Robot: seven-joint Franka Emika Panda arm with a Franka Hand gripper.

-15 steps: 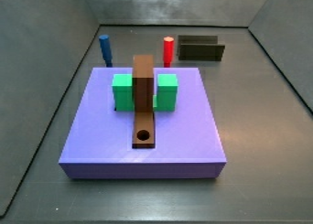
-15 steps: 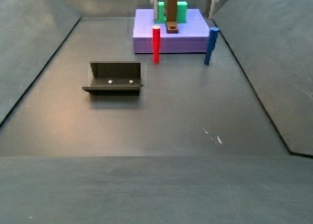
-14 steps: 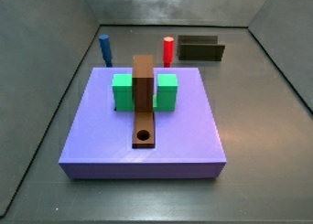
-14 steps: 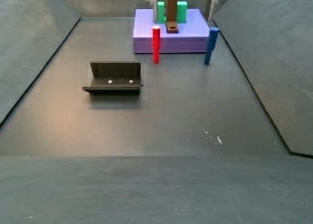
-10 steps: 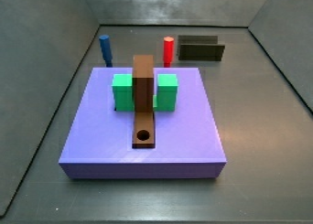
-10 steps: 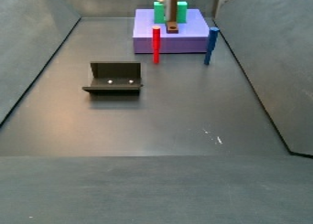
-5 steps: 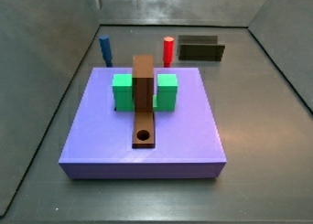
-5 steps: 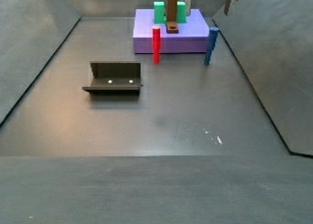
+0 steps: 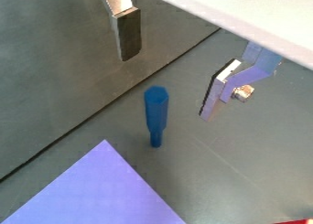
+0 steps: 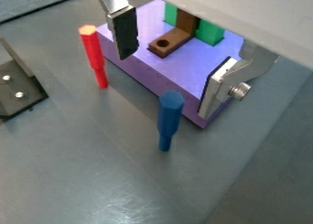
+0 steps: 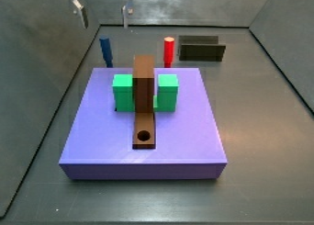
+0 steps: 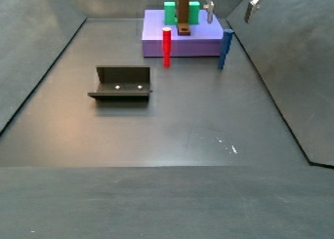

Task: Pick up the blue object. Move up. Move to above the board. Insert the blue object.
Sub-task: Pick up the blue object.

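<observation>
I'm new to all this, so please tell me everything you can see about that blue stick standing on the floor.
The blue object is a slim, dark-blue, faceted peg with a flat top. It stands upright on the grey floor, beside the purple slab but apart from it, touching only the floor. The gripper hangs open above it, fingers on either side, not holding it.

Light: even and soft around me, no hard shadows
Glare: faint sheen on the grey floor (image 12: 156, 136)
Focus: side views sharp; my gripper (image 9: 171, 68) slightly soft in close-up
</observation>
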